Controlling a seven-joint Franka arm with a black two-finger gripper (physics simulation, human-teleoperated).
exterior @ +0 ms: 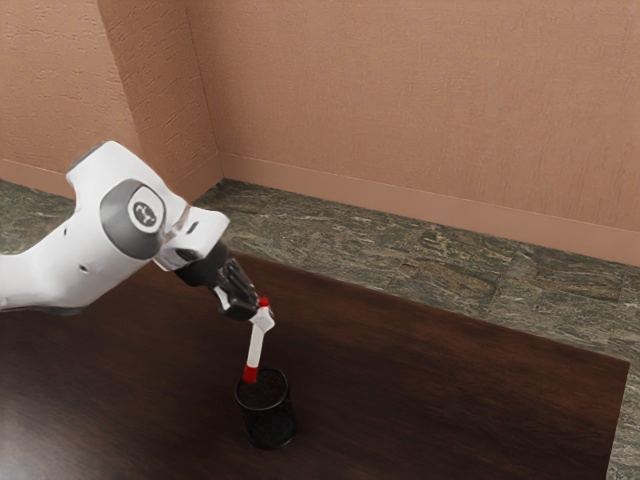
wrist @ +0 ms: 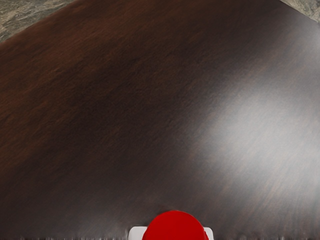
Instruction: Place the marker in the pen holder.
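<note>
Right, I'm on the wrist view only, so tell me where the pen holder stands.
Observer: From the exterior view: the black pen holder stands on the dark table, lower in the picture than the gripper.
Operator: Describe how the marker's lower end lies against it.
Observer: The marker's red lower end overlaps the holder's mouth, near the rim on the exterior view's left. I can't tell whether it has dipped inside.
Operator: Give me its lean, then.
Observer: Close to upright, with the upper end tipped a little toward the exterior view's right.
</note>
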